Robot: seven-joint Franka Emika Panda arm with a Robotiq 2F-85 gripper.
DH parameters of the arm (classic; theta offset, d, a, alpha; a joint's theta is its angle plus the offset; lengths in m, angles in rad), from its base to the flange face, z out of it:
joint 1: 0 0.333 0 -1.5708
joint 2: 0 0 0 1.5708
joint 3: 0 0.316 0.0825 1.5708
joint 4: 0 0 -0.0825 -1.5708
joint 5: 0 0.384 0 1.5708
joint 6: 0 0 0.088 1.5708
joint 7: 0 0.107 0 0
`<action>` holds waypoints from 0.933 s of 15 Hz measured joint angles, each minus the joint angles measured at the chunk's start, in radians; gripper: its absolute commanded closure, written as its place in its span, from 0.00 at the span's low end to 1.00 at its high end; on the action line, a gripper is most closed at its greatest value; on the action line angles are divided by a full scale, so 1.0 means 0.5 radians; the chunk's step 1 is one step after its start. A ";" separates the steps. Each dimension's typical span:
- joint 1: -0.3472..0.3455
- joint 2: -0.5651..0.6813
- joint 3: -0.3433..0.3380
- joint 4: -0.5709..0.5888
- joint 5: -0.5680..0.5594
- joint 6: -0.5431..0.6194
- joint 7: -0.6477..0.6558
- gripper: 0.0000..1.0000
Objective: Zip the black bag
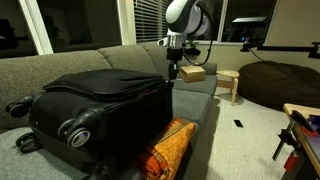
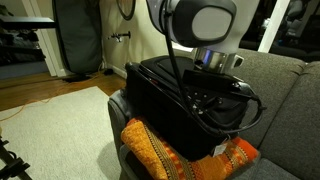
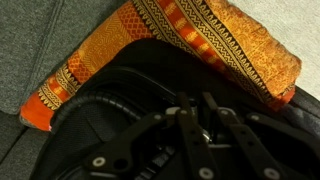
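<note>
The black bag is a large soft suitcase with grey-hubbed wheels, lying on a grey couch. It also shows in the exterior view and fills the lower part of the wrist view. My gripper is down at the bag's far corner edge, above the orange cushion. In the wrist view the fingers are nearly together, with a small silvery zipper pull between them on the bag's dark rim. The zipper line curves along the rim toward the fingers.
The orange patterned cushion lies partly under the bag; it also shows in the wrist view. A small wooden stool and a dark beanbag stand beyond the couch. A cardboard box sits on the couch behind the gripper.
</note>
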 measured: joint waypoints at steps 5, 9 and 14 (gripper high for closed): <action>0.070 -0.109 0.012 -0.136 -0.054 0.090 -0.005 0.93; 0.145 -0.189 0.021 -0.214 -0.078 0.109 -0.002 0.93; 0.273 -0.260 0.029 -0.277 -0.125 0.111 0.042 0.93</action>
